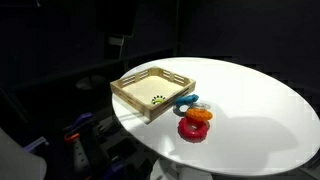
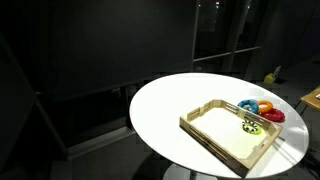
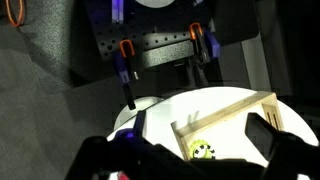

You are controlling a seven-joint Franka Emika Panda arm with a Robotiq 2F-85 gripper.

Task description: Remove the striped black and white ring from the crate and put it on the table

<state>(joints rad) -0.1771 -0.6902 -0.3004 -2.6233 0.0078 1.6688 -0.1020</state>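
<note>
Gripper (image 3: 185,150) jaws apart, empty. Small striped black and white ring (image 1: 158,101) lies inside pale slatted wooden crate (image 1: 135,90), 5 o'clock side, seemingly touching yellow-green ring (image 1: 153,97). Risk: pinching wrong ring, or clipping crate wall.

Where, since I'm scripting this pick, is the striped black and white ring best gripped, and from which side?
Probably from straight above, pinching across one side of the band of the striped black and white ring. It seems to lie flat on the floor of the crate, close to one wall, and the raised slatted sides bar any sideways approach.
</note>
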